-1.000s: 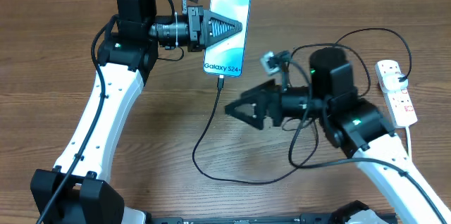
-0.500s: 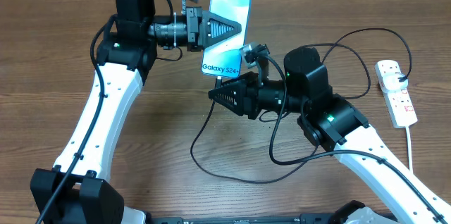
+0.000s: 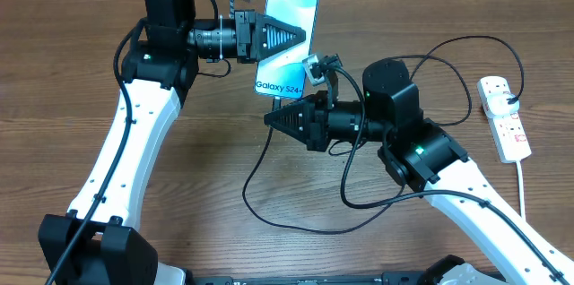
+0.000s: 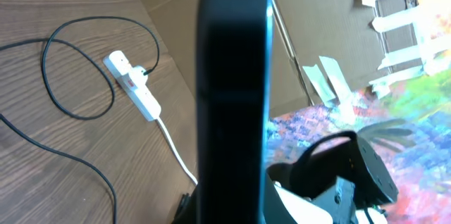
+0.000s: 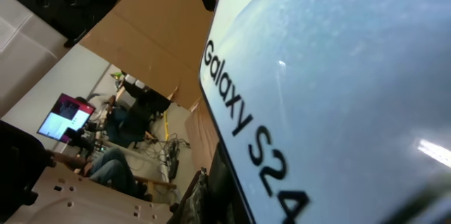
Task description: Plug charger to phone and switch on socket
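The left gripper [image 3: 305,34] is clamped across the middle of the slim rectangular phone [image 3: 296,3] with the pale blue "Galaxy S24" screen. It holds the phone off the brown wooden table [image 3: 72,70], screen up, probably so that the port at its 6 o'clock end stays steady and within reach. The right gripper [image 3: 272,119] comes in from 3 o'clock with its jaws drawn together to a point just under that end, where the long thin black charger cable [image 3: 245,191] starts. From there the cable trails off toward 7 o'clock and loops across the table. The position suits seating the plug tip, but the overhead view does not show whether the jaws pinch the cable. The right wrist view shows the screen, very close, and the room beyond. The white oblong power strip [image 3: 504,116] with red switches lies well apart at the table's 3 o'clock side with a white plug in it, so the switching step looks not yet begun
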